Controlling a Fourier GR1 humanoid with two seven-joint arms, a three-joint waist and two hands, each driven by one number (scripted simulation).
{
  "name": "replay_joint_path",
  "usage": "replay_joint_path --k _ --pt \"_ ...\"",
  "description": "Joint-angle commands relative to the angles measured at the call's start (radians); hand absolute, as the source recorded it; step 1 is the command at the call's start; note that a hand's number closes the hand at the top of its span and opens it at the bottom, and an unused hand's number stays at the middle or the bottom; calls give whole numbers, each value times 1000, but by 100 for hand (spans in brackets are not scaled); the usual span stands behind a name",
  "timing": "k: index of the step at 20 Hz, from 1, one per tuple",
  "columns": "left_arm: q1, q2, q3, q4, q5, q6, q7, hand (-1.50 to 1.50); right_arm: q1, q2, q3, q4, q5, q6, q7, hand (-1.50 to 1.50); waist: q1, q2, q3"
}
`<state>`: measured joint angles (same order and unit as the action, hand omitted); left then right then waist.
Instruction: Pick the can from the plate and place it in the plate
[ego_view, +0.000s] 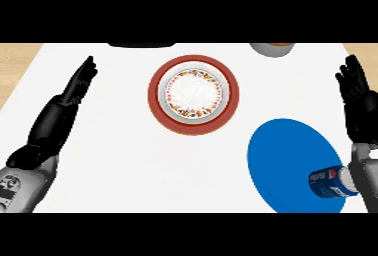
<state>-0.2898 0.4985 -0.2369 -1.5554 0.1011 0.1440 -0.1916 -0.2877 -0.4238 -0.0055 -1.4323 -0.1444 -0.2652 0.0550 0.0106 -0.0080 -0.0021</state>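
Can (331, 182) stands upright at the blue plate's (284, 150) lower right edge, not yet picked. Both hands, left (77, 85) and right (358, 97), are straight-fingered, holding nothing. Next, I judge, the right hand must drop to grasp it, then carry it to the red-rimmed plate (193, 94) at upper centre.

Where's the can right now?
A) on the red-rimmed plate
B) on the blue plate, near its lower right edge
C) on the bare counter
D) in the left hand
B: the can stands on the blue plate by its lower right edge; the red-rimmed plate holds no can, and both hands are open.
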Motion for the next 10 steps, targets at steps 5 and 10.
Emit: replay_joint_path --k 5,10 --pt "134 -44 87 122 104 49 174 0 100 -70 -78 -23 -301 443 -154 150 -22 12 8" --pt "205 -105 86 153 166 52 218 0 232 -102 -234 70 -212 307 -388 -150 -57 10 10"
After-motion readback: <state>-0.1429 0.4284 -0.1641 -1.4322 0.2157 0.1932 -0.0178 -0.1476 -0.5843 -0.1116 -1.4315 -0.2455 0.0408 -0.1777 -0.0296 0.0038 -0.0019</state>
